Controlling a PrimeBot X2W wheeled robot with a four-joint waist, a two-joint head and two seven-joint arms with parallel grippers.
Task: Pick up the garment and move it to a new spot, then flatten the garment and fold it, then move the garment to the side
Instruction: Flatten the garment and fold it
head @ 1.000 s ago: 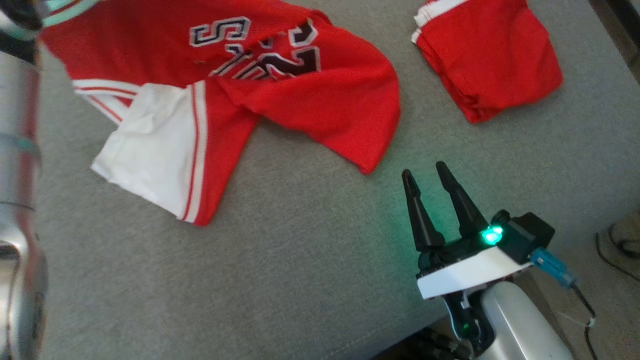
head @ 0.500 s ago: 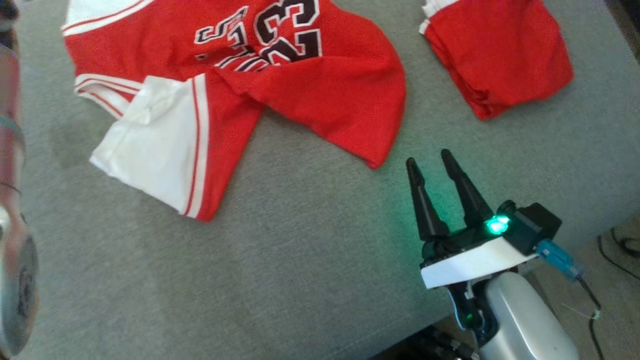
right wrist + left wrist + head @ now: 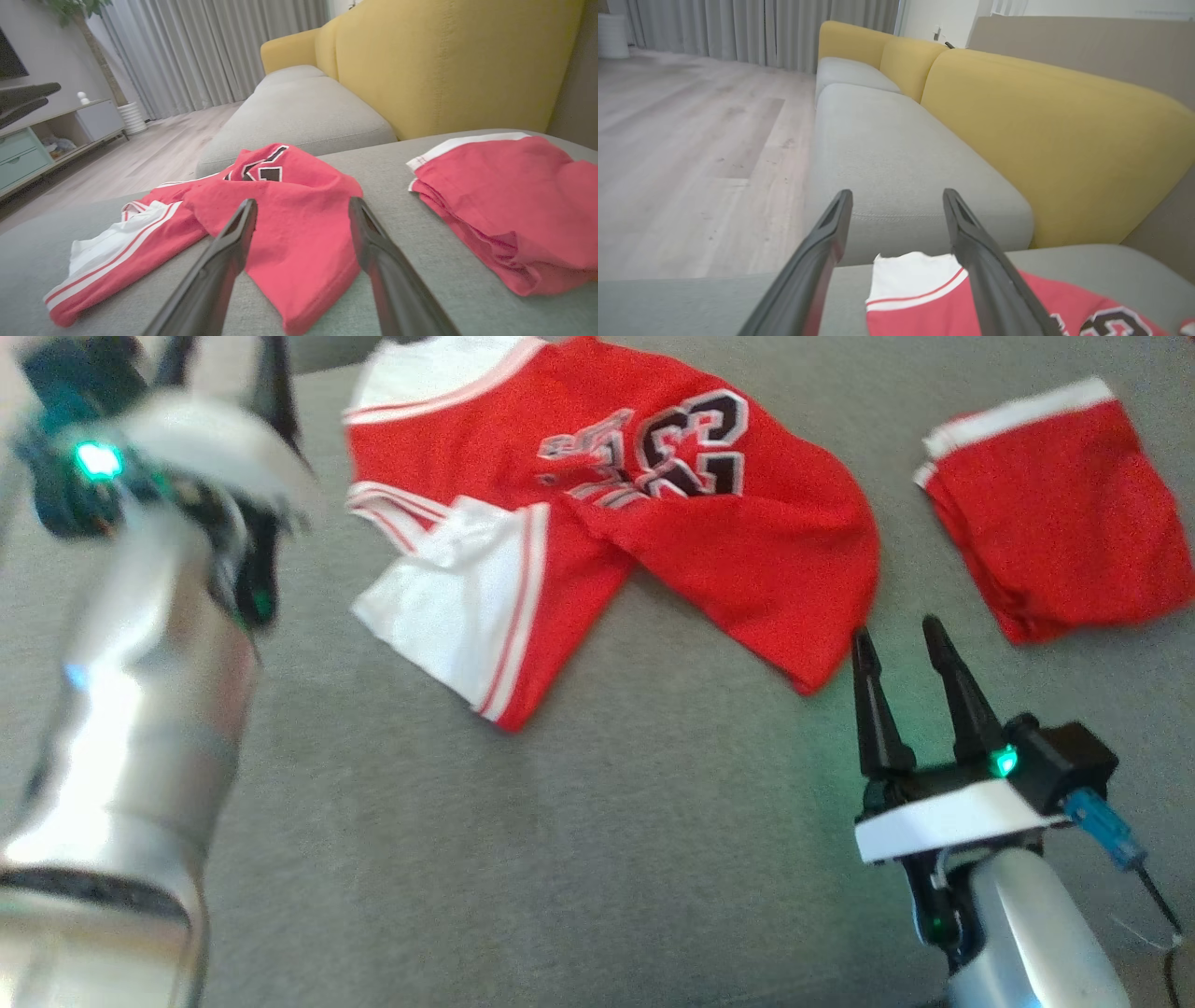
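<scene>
**Jersey (image 3: 653, 513) lies ahead and left of the right end effector (image 3: 894, 628)**
We find it crumpled on the grey cushion (image 3: 560, 821), its length running from white trim at far left to a red corner just beside the right fingers. These stand apart and empty. The left end effector (image 3: 897, 193), likewise apart, hangs left of the trim. We judge the right arm nearer.

Your right gripper (image 3: 896, 627) carries two long, tapering black fingers (image 3: 875, 709). Just behind its jaws sits a white collar (image 3: 943, 821), then a black block (image 3: 1064, 767) with a green light (image 3: 1005, 763), and a blue plug (image 3: 1102, 826) trailing a thin dark cable (image 3: 1156, 896). Further back, the right forearm (image 3: 1027, 933) is smooth silver. Your left gripper (image 3: 897, 193) matches, with a green lamp (image 3: 93, 459) and silver left forearm (image 3: 140, 756) behind the jaws.
</scene>
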